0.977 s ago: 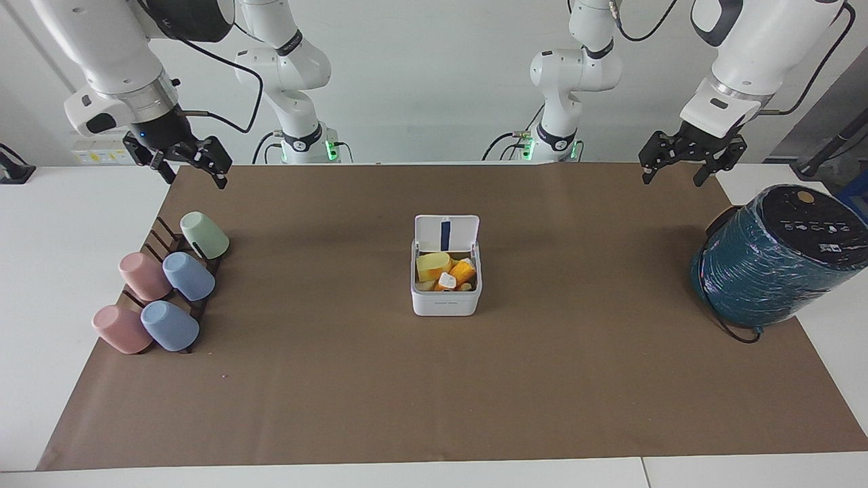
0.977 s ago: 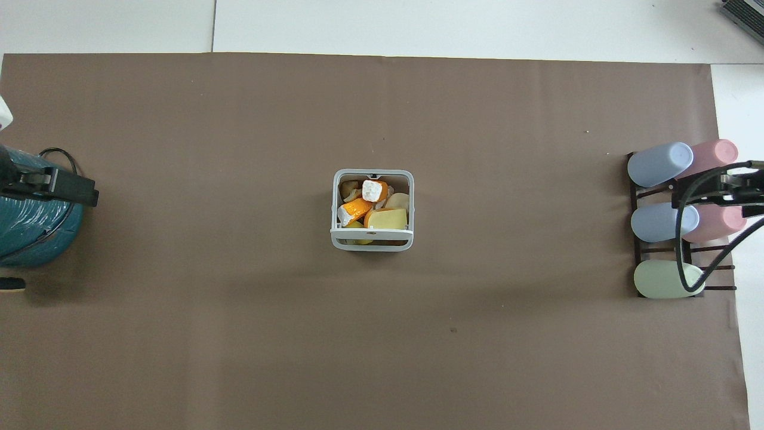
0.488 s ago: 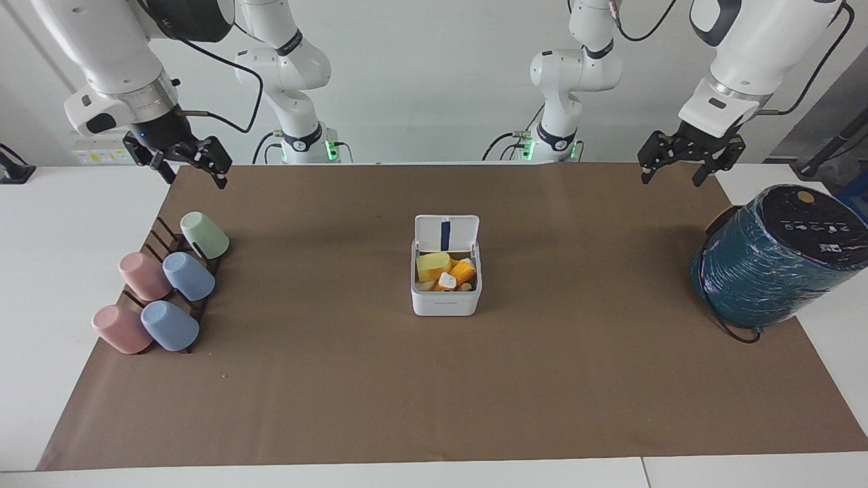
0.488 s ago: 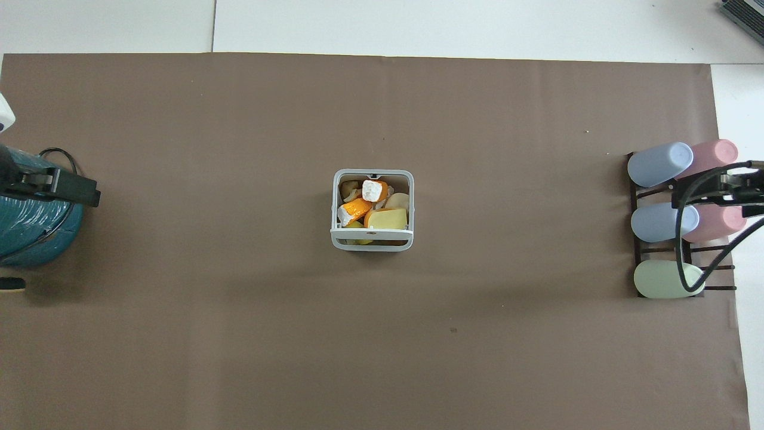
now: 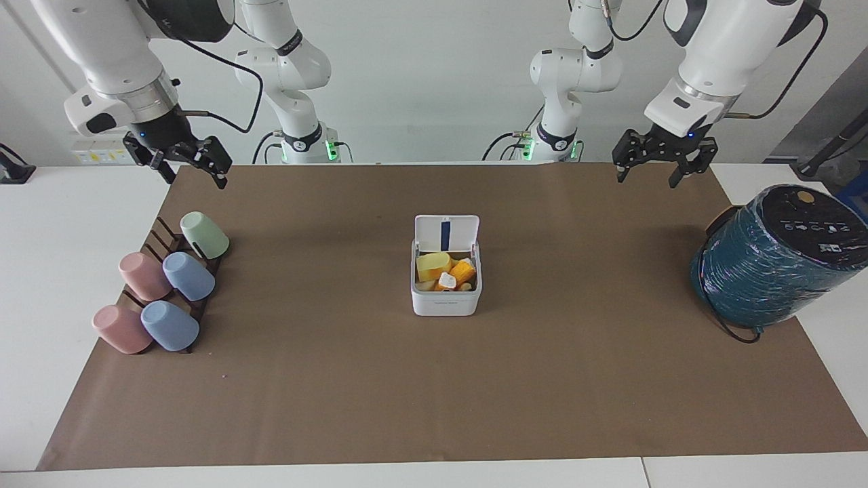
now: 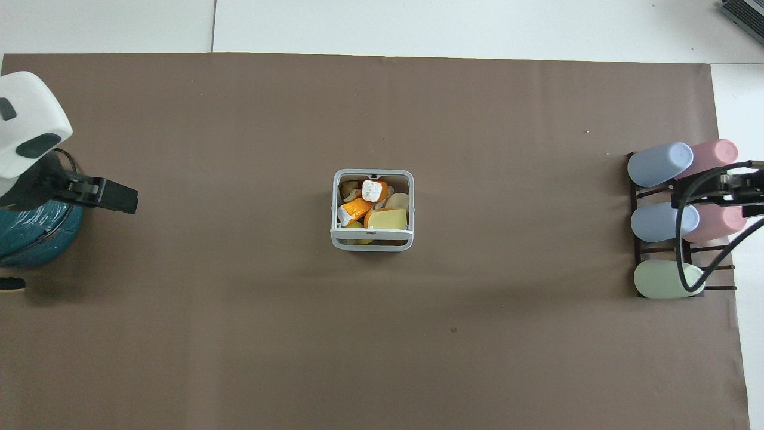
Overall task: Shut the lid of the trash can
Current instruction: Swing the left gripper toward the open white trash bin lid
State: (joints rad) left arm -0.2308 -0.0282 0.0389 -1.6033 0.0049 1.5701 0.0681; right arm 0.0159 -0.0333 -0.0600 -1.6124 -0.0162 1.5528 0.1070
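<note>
The white square trash can [image 5: 446,302] stands in the middle of the brown mat, filled with yellow and orange scraps. It also shows in the overhead view [image 6: 336,203]. Its lid [image 5: 429,234] stands open and upright on the edge nearer to the robots, with the dark blue strip on its underside showing. The orange dot is hidden. My left gripper [image 5: 646,179] is open and empty, up in the air over the mat near the left arm's end; one of its fingers [image 6: 116,197] shows from above. My right gripper [image 5: 195,181] is open and empty over the mat's corner, above the cup rack.
A large teal wrapped cylinder [image 5: 773,261] with a black top stands at the left arm's end, with a black cable by it. A dark rack [image 5: 157,234] with several pastel cups [image 5: 188,276] lies at the right arm's end.
My left gripper has moved away from the teal cylinder, toward the middle of the table. The right arm, the trash can and the lid have not moved.
</note>
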